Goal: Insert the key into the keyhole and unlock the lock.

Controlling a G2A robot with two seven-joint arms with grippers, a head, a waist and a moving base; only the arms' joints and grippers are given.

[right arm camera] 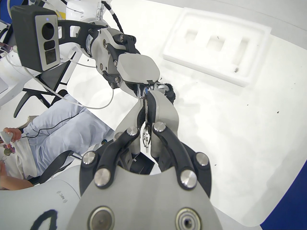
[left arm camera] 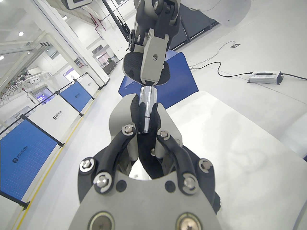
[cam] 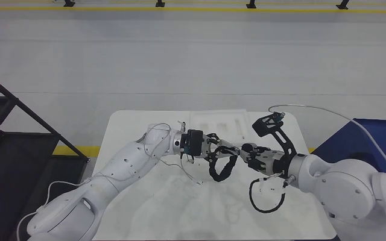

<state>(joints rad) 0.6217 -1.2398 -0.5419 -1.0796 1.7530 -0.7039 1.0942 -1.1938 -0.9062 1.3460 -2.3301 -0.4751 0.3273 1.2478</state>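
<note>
Where the left tool [left arm camera: 146, 117] grips it, the lock [left arm camera: 147, 100] gleams chrome; key [right arm camera: 145, 135] silver.

Glossy white rounded arms [cam: 120, 175] trail thin white and black cables [right arm camera: 116, 21]; the left tool [left arm camera: 146, 106] and right tool [right arm camera: 147, 96] share grey plates [left arm camera: 144, 207], black linkages [left arm camera: 115, 144], silver screws [left arm camera: 102, 180]

In the top view you had the left gripper [cam: 228, 148] just right of the frame's centre, over the table [cam: 145, 205]. The lock [cam: 222, 170] was clamped between its fingers, with the cable loop drooping just lower in the frame. Your right gripper [cam: 247, 149] sat nose to nose with it on the right side, with the key [right arm camera: 146, 120] pinched and its tip at the lock's end. The foam tray [cam: 220, 120] lay behind both, by the table's upper edge.
</note>
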